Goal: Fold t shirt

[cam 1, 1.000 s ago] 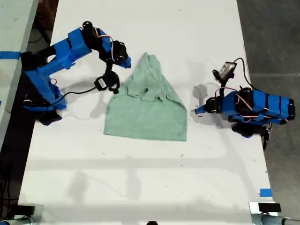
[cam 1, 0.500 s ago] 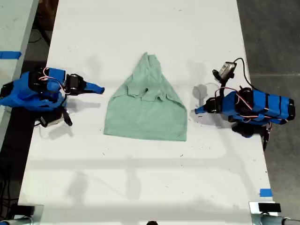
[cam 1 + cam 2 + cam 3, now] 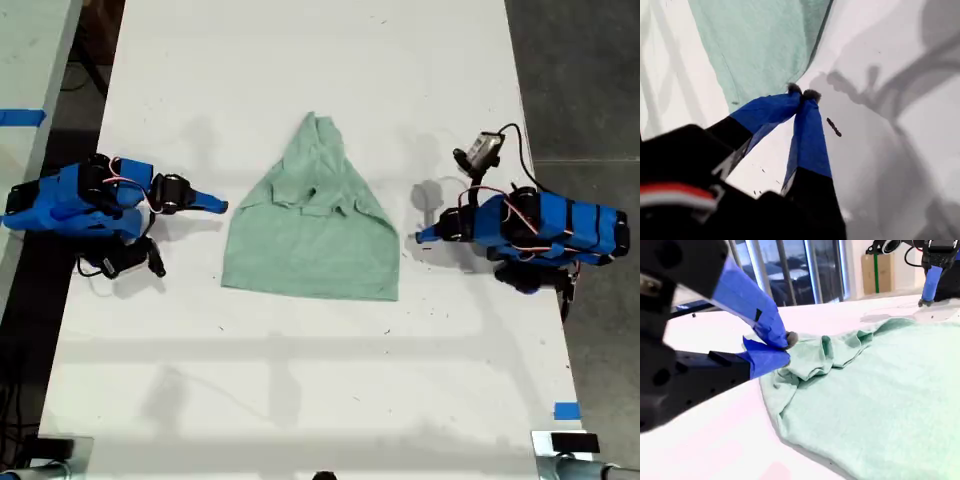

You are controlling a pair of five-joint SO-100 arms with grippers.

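Note:
The pale mint-green t shirt [image 3: 310, 240] lies on the white table [image 3: 300, 380], its far part gathered into a narrow point and its near hem flat. In the exterior view's right, my first gripper [image 3: 418, 237] rests low on the table, shut and empty. Its tips [image 3: 802, 94] sit just off the shirt's [image 3: 760, 45] edge. At the exterior view's left, my second gripper [image 3: 220, 207] is also shut on nothing. It lies [image 3: 786, 347] beside the crumpled sleeve folds of the shirt [image 3: 880, 390].
A small camera on a cable [image 3: 483, 150] stands up from the arm at the exterior view's right. Blue tape marks [image 3: 566, 410] lie near the table's front corner. Dark floor borders the table on both sides in the exterior view.
The second arm has pulled back from over the shirt's upper edge, folded down toward the exterior view's left, then edged slightly back toward the shirt. The first arm and the shirt stayed still.

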